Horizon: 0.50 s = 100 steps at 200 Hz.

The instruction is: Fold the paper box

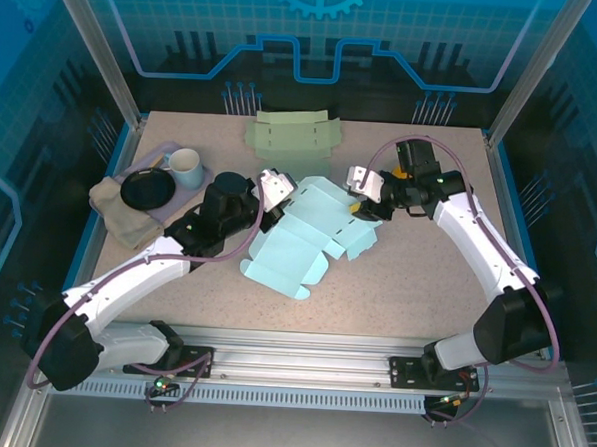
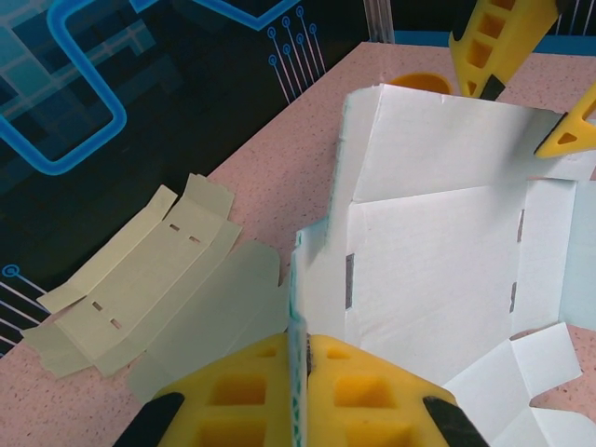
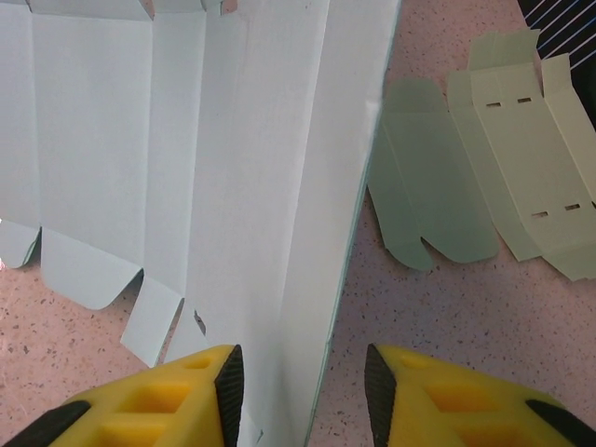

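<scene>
Anchoring item: left gripper (image 2: 300,368) pinches 1 edge of the paper box (image 2: 438,251), apparently steadying it; right gripper (image 3: 303,386) stands spread astride the upright panel (image 3: 279,186), likely to crease it.

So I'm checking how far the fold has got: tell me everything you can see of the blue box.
The box is a pale blue die-cut card blank with creased panels, rounded tabs and small slots. It lies in the middle of the table, its near part flat and its far panels lifted upright. The left gripper is shut on one raised edge. The right gripper stands open astride another raised panel, not yet clamped. No closed box shape is formed.
</scene>
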{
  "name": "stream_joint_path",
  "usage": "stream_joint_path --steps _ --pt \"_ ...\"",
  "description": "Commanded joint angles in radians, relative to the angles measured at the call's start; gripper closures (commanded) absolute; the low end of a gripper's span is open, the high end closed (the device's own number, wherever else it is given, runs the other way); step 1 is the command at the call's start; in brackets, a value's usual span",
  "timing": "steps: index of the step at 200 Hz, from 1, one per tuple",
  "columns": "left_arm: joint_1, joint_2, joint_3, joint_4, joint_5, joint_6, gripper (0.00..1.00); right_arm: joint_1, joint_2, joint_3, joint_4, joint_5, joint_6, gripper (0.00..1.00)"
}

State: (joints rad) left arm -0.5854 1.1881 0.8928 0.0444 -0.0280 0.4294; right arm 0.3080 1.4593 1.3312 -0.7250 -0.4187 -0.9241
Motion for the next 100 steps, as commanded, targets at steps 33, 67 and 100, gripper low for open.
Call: stream_joint_path --steps 33,67,100 --pt "-0.007 -0.03 -0.015 0.05 -0.017 0.023 1.0 -0.017 0.015 -0.004 -0.044 -0.023 -0.005 0.59" --pt "-0.008 -0.028 -0.015 0.049 -0.02 0.023 1.0 -0.017 0.015 0.003 -0.051 -0.017 -0.008 0.65" --pt "-0.008 -0.031 -0.018 0.051 -0.027 0.023 1.0 -0.018 0.016 0.003 -0.053 -0.012 -0.013 0.66"
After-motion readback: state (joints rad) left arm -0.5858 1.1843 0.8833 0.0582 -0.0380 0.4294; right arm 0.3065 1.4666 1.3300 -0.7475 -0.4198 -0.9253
